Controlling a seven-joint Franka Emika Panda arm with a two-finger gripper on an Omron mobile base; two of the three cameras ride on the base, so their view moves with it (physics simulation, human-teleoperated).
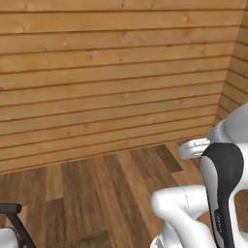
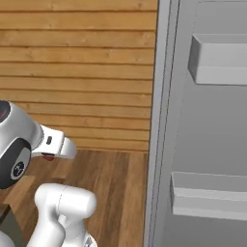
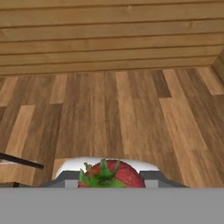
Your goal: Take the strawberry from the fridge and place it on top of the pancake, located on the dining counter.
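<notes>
The strawberry (image 3: 112, 174) is a red lump with a green leafy top, held between my gripper's (image 3: 109, 180) two finger tips at the bottom of the hand view. From the right base view, a small red bit of the strawberry (image 2: 48, 157) peeks out under the white hand, above the floor. The gripper is shut on it. The fridge (image 2: 212, 120) stands to the right as a light grey open door, its inner side with two door shelves facing me. The pancake and the dining counter are out of view.
A wall of horizontal wooden planks (image 1: 111, 72) stands ahead, with wooden floorboards (image 3: 122, 109) below it. A dark thin frame or leg (image 1: 14, 220) shows at the lower left, and a dark rod (image 3: 19, 162) lies at the left of the hand view.
</notes>
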